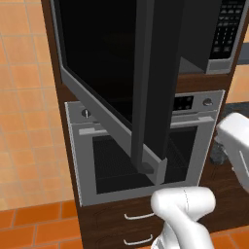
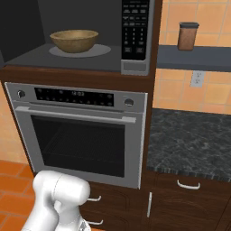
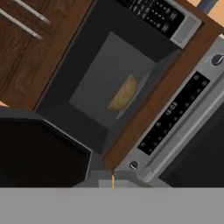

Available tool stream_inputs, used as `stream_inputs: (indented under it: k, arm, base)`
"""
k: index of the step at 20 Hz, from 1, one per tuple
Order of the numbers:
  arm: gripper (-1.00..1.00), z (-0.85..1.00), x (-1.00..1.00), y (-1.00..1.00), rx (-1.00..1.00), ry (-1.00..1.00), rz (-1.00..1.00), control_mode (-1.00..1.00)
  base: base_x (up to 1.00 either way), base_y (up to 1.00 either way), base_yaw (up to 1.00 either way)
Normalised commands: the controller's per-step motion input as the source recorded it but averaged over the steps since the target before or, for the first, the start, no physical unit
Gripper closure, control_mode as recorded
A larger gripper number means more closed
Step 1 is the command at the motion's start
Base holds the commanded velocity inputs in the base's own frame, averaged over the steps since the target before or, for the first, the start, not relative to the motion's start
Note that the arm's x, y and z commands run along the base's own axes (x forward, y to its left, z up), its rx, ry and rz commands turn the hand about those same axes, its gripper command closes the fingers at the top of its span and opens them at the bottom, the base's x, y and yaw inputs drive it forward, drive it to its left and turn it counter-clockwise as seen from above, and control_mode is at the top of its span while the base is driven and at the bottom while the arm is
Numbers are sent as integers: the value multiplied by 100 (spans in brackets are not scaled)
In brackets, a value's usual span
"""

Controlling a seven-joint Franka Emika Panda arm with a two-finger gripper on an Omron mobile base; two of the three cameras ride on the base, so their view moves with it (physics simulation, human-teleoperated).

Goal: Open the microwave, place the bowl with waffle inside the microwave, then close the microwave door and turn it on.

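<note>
Left base view: the microwave door [image 1: 121, 82] stands swung wide open, its black glass and dark bar handle [image 1: 148, 87] jutting toward the camera above the oven [image 1: 141, 155]; the keypad [image 1: 226, 29] shows at the far right.

Right base view: the bowl [image 2: 74, 40] sits inside the open microwave [image 2: 81, 36] on its round plate, left of the keypad strip, with the oven directly below and a jar [image 2: 187, 36] on a shelf to the right.

Hand view: rolled hard over, the camera looks into the cavity, the bowl lying ahead and well apart from where the fingers would be; the door's dark edge fills the near corner. The fingers themselves are hidden, so whether they are apart or together cannot be told.

With the bowl apparently placed, closing looks like the step in hand: the hand should get behind the door's outer face near the handle and push in a smooth arc, staying off the keypad.
</note>
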Motion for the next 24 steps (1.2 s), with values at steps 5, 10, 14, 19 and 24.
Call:
stream_inputs:
  k: [5, 10, 14, 19, 24]
  arm:
    - [100, -5, -88, 89, -10, -27, -13, -100]
    - [100, -41, -18, 100, -18, -15, -15, -100]
    - [100, -66, 38, 100, -22, -5, -21, -100]
    - [100, -64, 100, 89, -19, 0, -34, -100]
    - [100, 3, 100, 7, 1, -11, -24, -100]
  base:
    - [0, 0, 0]
    - [0, 0, 0]
    - [0, 0, 0]
    - [0, 0, 0]
    - [0, 0, 0]
